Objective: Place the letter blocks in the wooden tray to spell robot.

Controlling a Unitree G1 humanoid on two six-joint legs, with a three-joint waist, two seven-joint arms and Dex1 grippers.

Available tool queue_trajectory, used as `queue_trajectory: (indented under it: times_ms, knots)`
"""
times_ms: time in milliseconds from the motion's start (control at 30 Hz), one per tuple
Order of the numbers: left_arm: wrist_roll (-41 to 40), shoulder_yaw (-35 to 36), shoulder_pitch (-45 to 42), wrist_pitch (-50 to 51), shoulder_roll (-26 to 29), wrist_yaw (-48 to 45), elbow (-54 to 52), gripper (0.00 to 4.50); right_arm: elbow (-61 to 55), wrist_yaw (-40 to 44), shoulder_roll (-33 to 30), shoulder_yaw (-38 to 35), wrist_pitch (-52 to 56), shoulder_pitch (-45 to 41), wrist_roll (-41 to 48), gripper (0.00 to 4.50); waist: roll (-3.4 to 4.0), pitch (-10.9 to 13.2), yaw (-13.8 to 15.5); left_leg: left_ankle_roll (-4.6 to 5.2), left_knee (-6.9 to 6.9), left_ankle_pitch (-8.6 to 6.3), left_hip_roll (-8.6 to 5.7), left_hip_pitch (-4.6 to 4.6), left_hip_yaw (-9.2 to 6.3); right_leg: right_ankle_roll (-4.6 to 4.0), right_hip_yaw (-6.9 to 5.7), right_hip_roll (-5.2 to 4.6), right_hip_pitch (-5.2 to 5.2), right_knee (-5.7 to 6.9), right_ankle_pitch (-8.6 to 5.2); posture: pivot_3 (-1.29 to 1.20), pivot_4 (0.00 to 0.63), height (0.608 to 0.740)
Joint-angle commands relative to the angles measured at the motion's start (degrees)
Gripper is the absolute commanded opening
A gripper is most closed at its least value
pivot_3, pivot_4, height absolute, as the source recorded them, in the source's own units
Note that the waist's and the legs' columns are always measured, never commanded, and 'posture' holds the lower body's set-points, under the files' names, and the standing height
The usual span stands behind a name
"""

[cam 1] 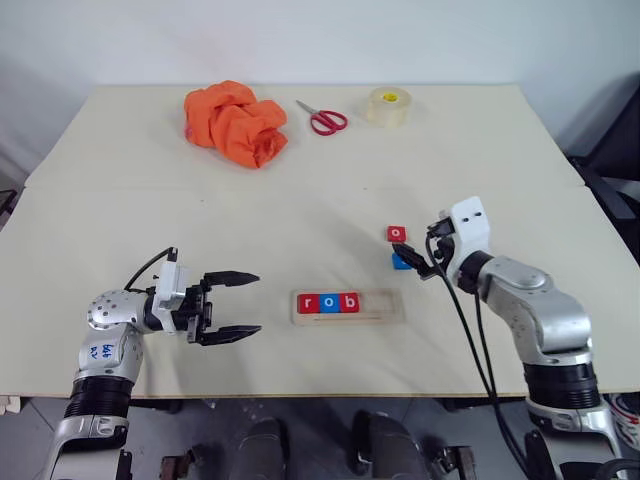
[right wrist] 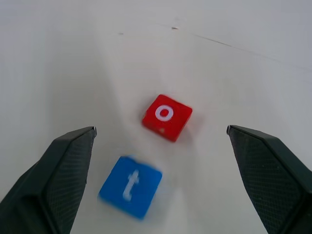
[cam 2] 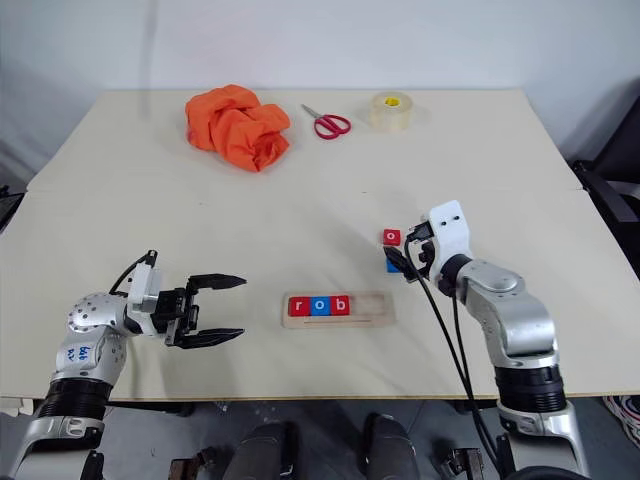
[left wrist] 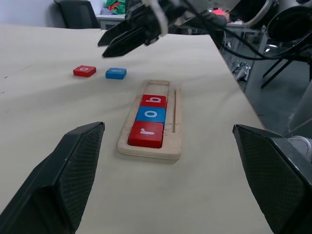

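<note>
The wooden tray (cam 1: 385, 310) lies near the table's front edge with three letter blocks in its left part: red r (cam 1: 307, 303), blue o (cam 1: 329, 303), red b (cam 1: 350, 302). Its right part is bare. A loose red o block (right wrist: 166, 116) and a blue t block (right wrist: 130, 186) lie on the table just behind the tray's right end. My right gripper (cam 1: 413, 262) hovers open right over the blue t block, with both loose blocks between its fingers in the right wrist view. My left gripper (cam 1: 234, 304) stands open left of the tray, pointing at it, holding nothing.
At the far side of the table lie a crumpled orange cloth (cam 1: 236, 122), red-handled scissors (cam 1: 323, 119) and a roll of tape (cam 1: 388, 106). The table's front edge (cam 1: 330, 396) runs just below the tray.
</note>
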Motion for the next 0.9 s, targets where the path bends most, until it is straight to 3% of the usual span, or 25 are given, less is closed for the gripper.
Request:
queue_trajectory:
  times_ms: [33,500,900]
  knots:
    - [-1.2,1.1,0.7,0.1,0.4,0.7,-2.4,4.5,2.2,-2.0,2.3,0.7,-2.7,-2.3,-1.5,4.49,0.0,0.0,0.0,0.0,0.0,0.0,-0.01,0.0,0.0,0.0,0.01,0.0,0.0,0.01,0.0,0.0,0.15,0.74]
    - [-1.1,1.4,1.5,0.0,0.0,2.1,-3.3,4.5,13.5,-13.6,11.8,0.2,-5.5,-7.0,-7.2,4.49,0.0,0.0,-0.4,0.01,-0.03,-0.01,0.04,0.02,0.06,0.0,0.09,0.04,-0.03,0.05,0.0,0.0,0.15,0.74]
    - [-0.8,1.0,0.5,-0.5,-0.5,2.2,-2.3,4.5,9.7,-9.8,10.5,2.0,-6.7,-7.4,-7.2,4.49,0.0,0.0,-1.5,0.01,-0.12,-0.01,0.06,0.01,0.12,0.0,0.14,0.06,-0.1,0.05,0.0,0.0,0.15,0.74]
